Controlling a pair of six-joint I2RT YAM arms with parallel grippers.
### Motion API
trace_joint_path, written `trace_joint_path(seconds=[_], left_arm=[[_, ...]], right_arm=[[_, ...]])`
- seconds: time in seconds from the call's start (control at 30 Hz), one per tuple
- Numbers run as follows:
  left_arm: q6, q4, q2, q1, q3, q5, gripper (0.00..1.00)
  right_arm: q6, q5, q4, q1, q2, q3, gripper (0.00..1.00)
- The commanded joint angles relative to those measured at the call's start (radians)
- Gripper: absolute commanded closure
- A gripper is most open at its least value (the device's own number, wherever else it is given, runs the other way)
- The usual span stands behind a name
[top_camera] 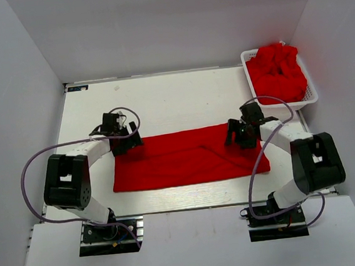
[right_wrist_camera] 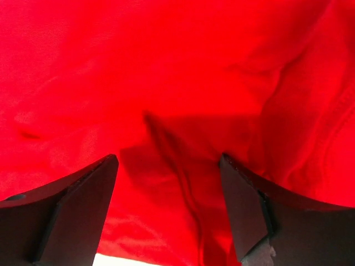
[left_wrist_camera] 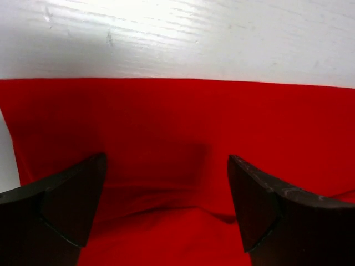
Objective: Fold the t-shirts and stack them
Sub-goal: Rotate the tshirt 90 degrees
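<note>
Top external view gives me one red t-shirt (top_camera: pixel 189 157) lying flat as a long band across the near middle of the surface (top_camera: pixel 174 102), lengthwise from left to right, with creases towards its right end. The left fingers (top_camera: pixel 130 147) sit over its far left corner and the right fingers (top_camera: pixel 239 136) over its far right part. On the left wrist view the two dark tips are spread wide with smooth cloth between them and the shirt's far hem just beyond; they grip nothing. On the right wrist view the tips are likewise well apart above rumpled folds, holding nothing.

Purple cables (top_camera: pixel 33 166) loop out from both arms; the right one hangs over the shirt's right end. Nothing else lies on the cloth.

I see the surface as a white board, brightly lit, with faint scuffs near the left tips. Pale grey walls (top_camera: pixel 9 80) close it in at the left, right and back.

At the far right corner stands a white slatted basket (top_camera: pixel 313 98), only a small gap from the flat shirt, heaped above its rim with more crumpled red shirts (top_camera: pixel 277 73).
</note>
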Motion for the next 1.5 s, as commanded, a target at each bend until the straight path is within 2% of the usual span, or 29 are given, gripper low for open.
trace_joint_path(seconds=[0.0,0.2,0.33,0.37,0.43,0.47,0.57,0.6,0.8,0.97,1.07,1.17,1.27,1.33,1.37,1.47], left_arm=[[-0.012,-0.068,-0.011,-0.015,-0.066,-0.028,0.00],[-0.064,-0.183,-0.046,-0.053,-0.112,-0.041,0.00],[-0.115,-0.301,-0.106,-0.072,-0.141,-0.032,0.00],[-0.125,-0.321,-0.132,-0.082,-0.156,-0.010,0.00],[-0.159,-0.349,-0.159,-0.095,-0.188,0.054,0.00],[-0.171,-0.375,-0.172,-0.108,-0.213,0.079,0.00],[-0.210,-0.410,-0.227,-0.131,-0.256,0.181,0.00],[-0.222,-0.425,-0.244,-0.147,-0.256,0.210,0.00],[-0.190,-0.439,-0.317,-0.226,-0.265,0.422,0.00],[-0.170,-0.415,-0.278,-0.318,-0.285,0.461,0.00],[-0.150,-0.393,-0.248,-0.357,-0.259,0.484,0.00],[-0.103,-0.447,-0.221,-0.391,-0.175,0.455,0.00],[-0.028,-0.531,-0.199,-0.401,-0.003,0.381,0.00],[0.048,-0.614,-0.184,-0.411,0.151,0.215,0.00],[0.057,-0.648,-0.170,-0.411,0.208,0.030,0.00],[0.022,-0.700,-0.095,-0.383,0.436,-0.225,0.00]], right_arm=[[0.049,0.062,-0.011,-0.004,0.077,0.066,0.18],[0.052,-0.024,0.016,-0.003,0.329,0.276,0.16],[0.019,-0.091,-0.010,0.002,0.506,0.506,0.16],[0.012,-0.108,-0.019,0.005,0.606,0.651,0.16],[-0.014,-0.182,-0.062,0.002,0.672,0.747,0.16],[-0.020,-0.194,-0.071,0.006,0.730,0.879,0.16],[-0.026,-0.248,-0.091,0.016,0.863,1.049,0.16],[-0.028,-0.272,-0.090,0.017,0.908,1.154,0.16],[0.026,-0.398,0.068,0.091,1.055,1.336,0.14],[0.049,-0.443,0.195,0.146,1.114,1.388,0.12],[0.049,-0.441,0.209,0.172,1.129,1.410,0.12],[0.023,-0.363,0.209,0.183,1.123,1.433,0.11],[-0.020,-0.317,0.153,0.177,1.080,1.486,0.11],[-0.083,-0.280,0.078,0.189,0.989,1.484,0.10],[-0.124,-0.233,0.073,0.192,0.956,1.400,0.10],[-0.157,-0.135,0.107,0.209,0.825,1.275,0.10]])
